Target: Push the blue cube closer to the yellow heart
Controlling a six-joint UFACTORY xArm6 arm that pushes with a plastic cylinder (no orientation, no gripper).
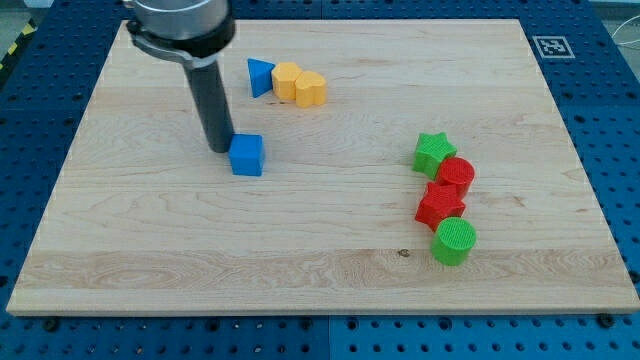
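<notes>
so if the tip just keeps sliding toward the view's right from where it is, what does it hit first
My tip sits just to the view's left of the blue cube, seemingly touching it, so the cube comes first. Past it the board looks free only as far as the green star, though depth is uncertain.

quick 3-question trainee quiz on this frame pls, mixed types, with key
1. True or false: my tip is at the blue cube, on the side toward the view's left.
2. Which block sits directly beside the blue triangular block? A) green star B) yellow hexagon-like block C) red cylinder
3. Fill in: the yellow heart lies toward the view's ____ and right of the blue cube.

Key
1. True.
2. B: the yellow hexagon-like block sits between the blue triangular block and the yellow heart.
3. top.
</notes>
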